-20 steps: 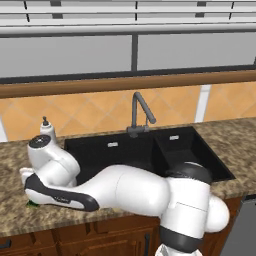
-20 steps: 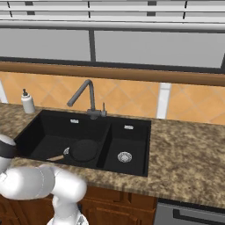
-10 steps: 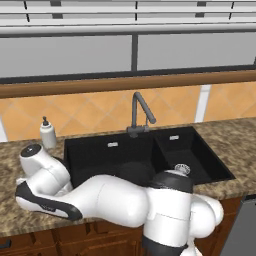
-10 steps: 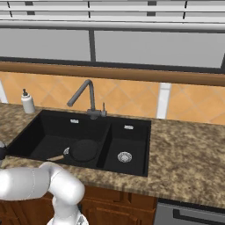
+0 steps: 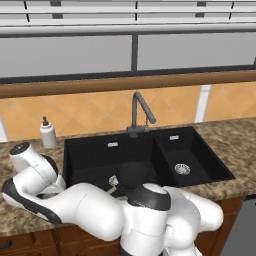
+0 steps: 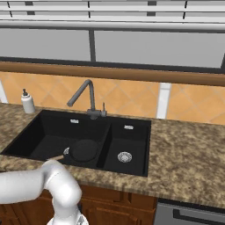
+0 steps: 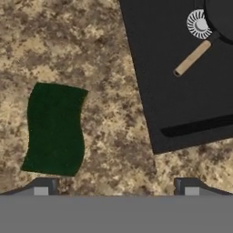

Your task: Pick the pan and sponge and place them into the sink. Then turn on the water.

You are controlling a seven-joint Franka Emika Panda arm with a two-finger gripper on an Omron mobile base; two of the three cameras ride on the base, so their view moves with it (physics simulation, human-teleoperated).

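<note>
Speckled granite counter (image 7: 113, 118): bare stone on all sides of the green sponge (image 7: 55, 129), which lies flat, well short of the sink (image 7: 182, 91) edge to its right. Gripper (image 7: 116, 186): fingertips spread wide, hovering above the counter, holding nothing; sponge nearest the left fingertip. Arm: swung further left and lower over the last second, now folded over the counter left of the basin. Soap dispenser (image 5: 48, 133): upright by the sink's left rear corner. Sink (image 5: 150, 155), left bowl: holds the pan (image 6: 85, 150), wooden handle (image 7: 192, 58) pointing toward the sponge side. Right bowl: drain (image 6: 125, 156) only. Faucet (image 5: 140, 112): no water visible.
</note>
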